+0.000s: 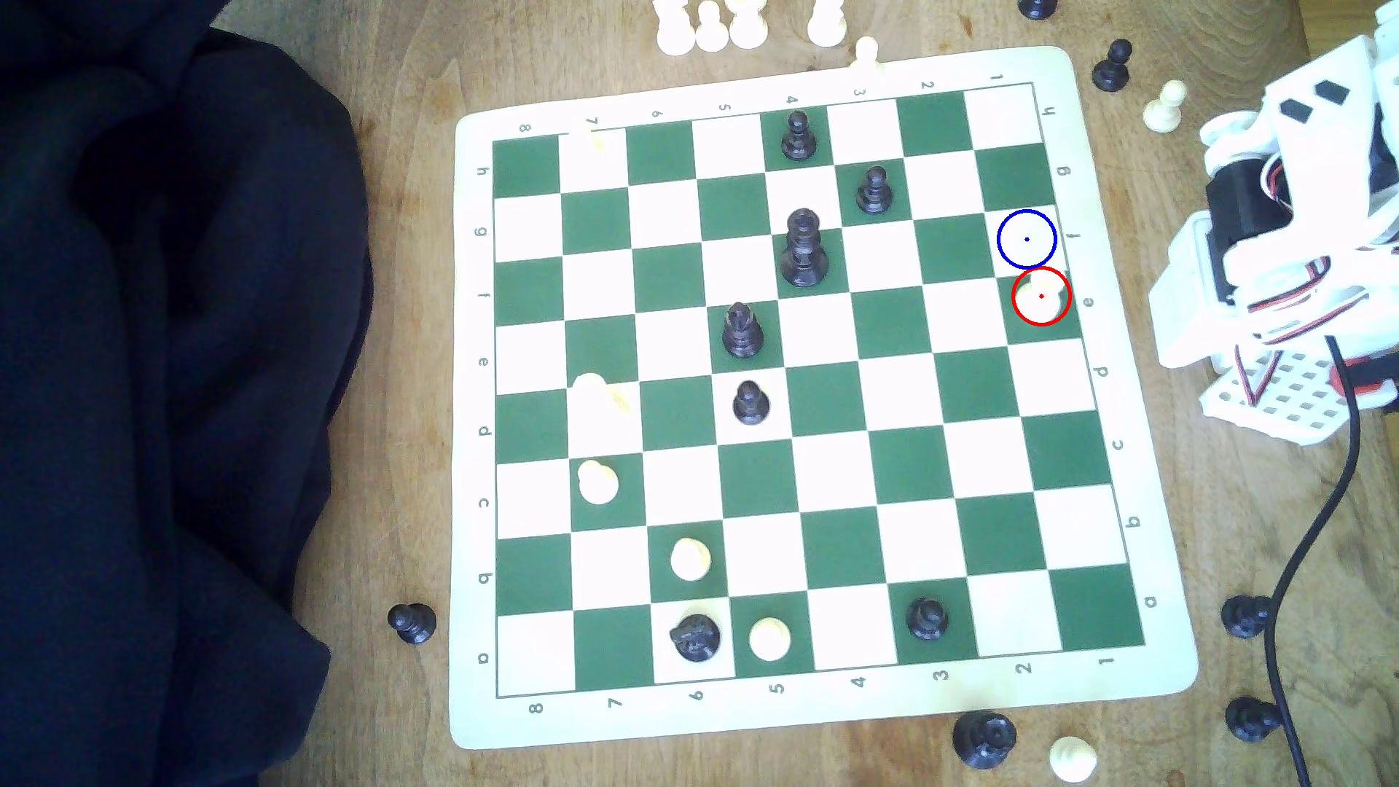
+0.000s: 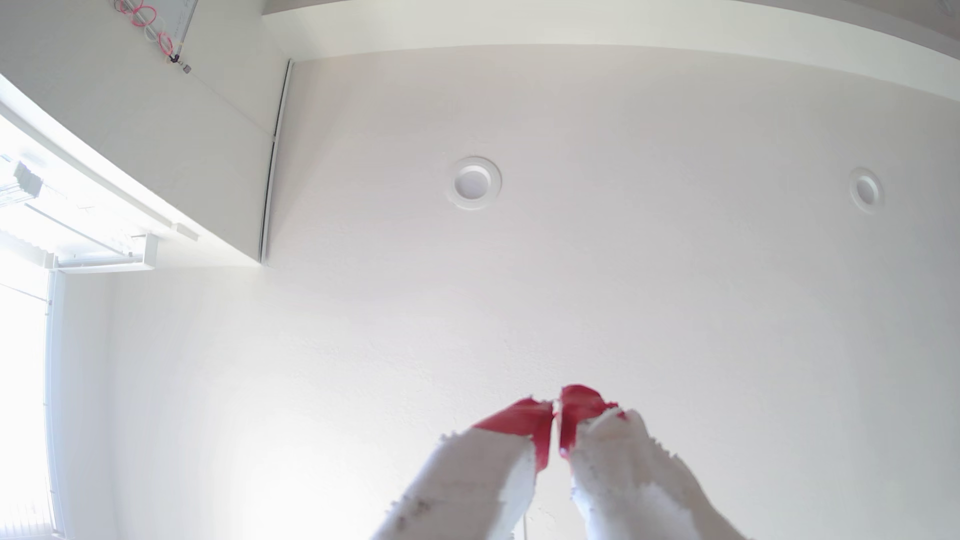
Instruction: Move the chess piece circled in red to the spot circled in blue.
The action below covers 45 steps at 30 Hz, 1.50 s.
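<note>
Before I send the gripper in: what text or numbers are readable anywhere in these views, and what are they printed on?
"8 7 6 5 4 3 2 1": near border of the chess mat, under the files.
"8 7 6 5 4 3 2 1": far border, small, the 6 faint.
"h g f e d c b a": border at the exterior view's left.
"h g f e d c b a": border at the exterior view's right.
Chess pieces, arm, wrist view: no text to read.

Bright, overexposed whites; window glare, fisheye.
</note>
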{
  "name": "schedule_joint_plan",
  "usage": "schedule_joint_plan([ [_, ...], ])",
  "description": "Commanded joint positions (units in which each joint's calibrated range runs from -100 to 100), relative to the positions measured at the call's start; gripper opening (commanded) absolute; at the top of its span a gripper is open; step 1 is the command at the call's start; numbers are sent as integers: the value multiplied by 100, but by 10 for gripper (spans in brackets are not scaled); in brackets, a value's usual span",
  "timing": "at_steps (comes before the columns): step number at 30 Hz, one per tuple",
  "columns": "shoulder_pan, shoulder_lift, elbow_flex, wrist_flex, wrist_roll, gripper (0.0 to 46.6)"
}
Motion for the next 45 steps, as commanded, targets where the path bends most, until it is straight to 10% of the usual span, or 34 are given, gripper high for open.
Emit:
schedule_joint_plan([
  [1, 29, -36, 117, -95, 24, 2],
  [7, 271, -36, 117, 282, 24, 2],
  [23, 881, -28, -82, 7956, -15, 6],
  [36, 1304, 889, -3854, 15810, -122, 2],
  [41, 1233, 1687, -4842, 17407, -493, 2],
  [45, 1171, 2052, -5096, 18226, -845, 89],
])
